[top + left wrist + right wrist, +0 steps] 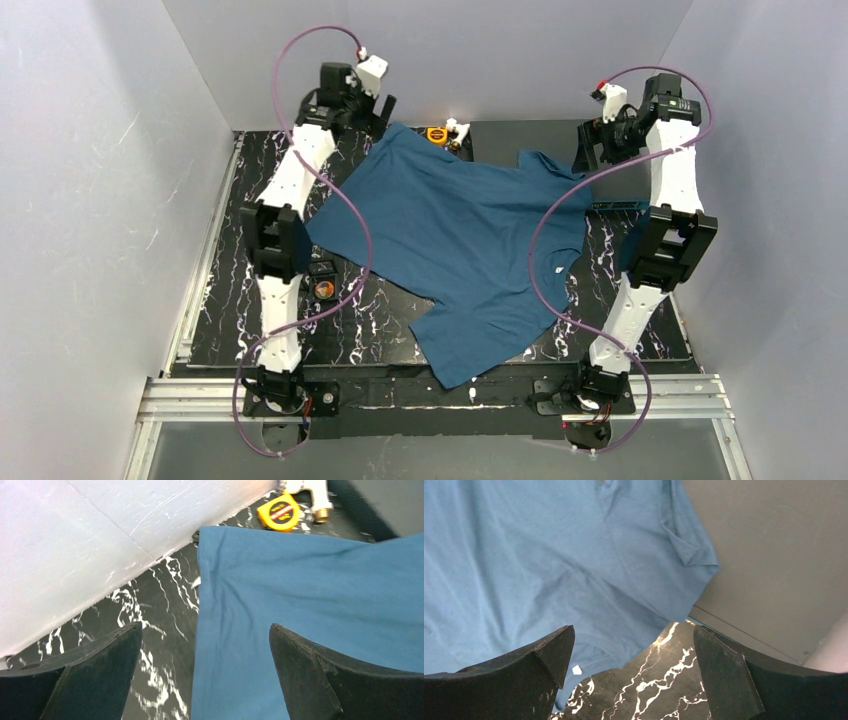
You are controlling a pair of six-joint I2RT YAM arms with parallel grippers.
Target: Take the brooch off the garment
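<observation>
The garment (465,240), a dark teal T-shirt, lies spread across the black marbled table (220,300). The brooch is out of view; only a small white tag (576,669) shows at the neckline. My left gripper (385,108) hovers at the far left over the shirt's corner. In the left wrist view it (205,627) is open, straddling the cloth's straight edge (197,630), with nothing between the fingers. My right gripper (590,150) is at the far right by a sleeve (689,550). It (634,628) is open above bare table just off the neckline.
A yellow tape measure (280,512) and a white tool with a brass tip (320,502) lie at the back edge beside the shirt's corner. A small black and orange object (323,288) sits near the left arm. Grey walls enclose the table on three sides.
</observation>
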